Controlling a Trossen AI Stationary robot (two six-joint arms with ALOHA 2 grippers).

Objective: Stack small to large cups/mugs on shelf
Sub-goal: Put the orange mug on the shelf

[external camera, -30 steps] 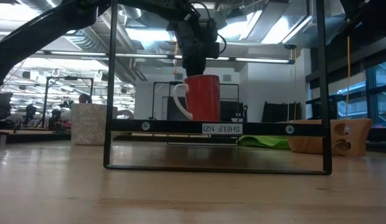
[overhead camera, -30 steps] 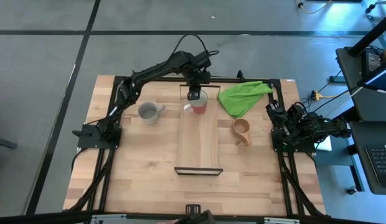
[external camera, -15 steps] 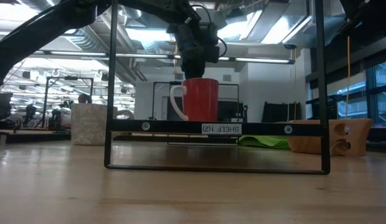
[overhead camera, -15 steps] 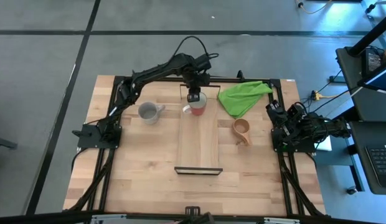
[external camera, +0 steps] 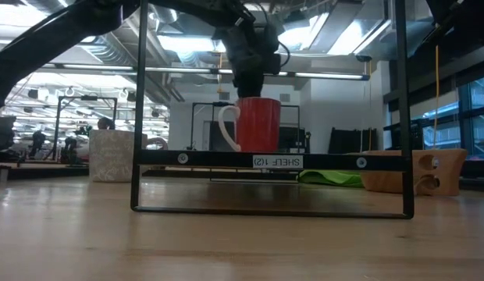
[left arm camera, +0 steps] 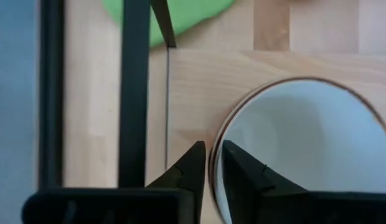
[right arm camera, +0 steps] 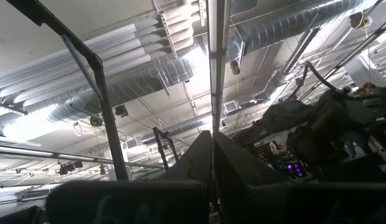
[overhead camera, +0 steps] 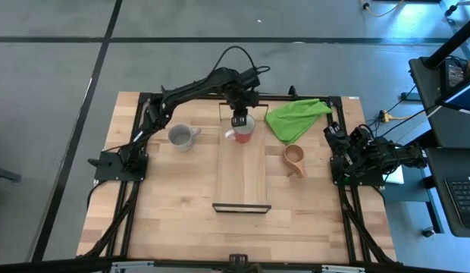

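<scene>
Wooden table (overhead camera: 174, 205) fills the middle of the high view, with the shelf (overhead camera: 242, 171) lying at its centre. At the upper end of the shelf stands the red mug (overhead camera: 241, 130). The left gripper (overhead camera: 239, 119) is over it, and its fingers are slightly open around the mug's rim. The grey mug (overhead camera: 182, 136) is left of the shelf and the small wooden cup (overhead camera: 295, 158) is right of it. At the right edge the right gripper (right arm camera: 211, 155) rests with fingers pressed together.

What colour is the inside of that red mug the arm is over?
White inside the red mug, clearest in the left wrist view; the left gripper is slightly open around its rim.
</scene>
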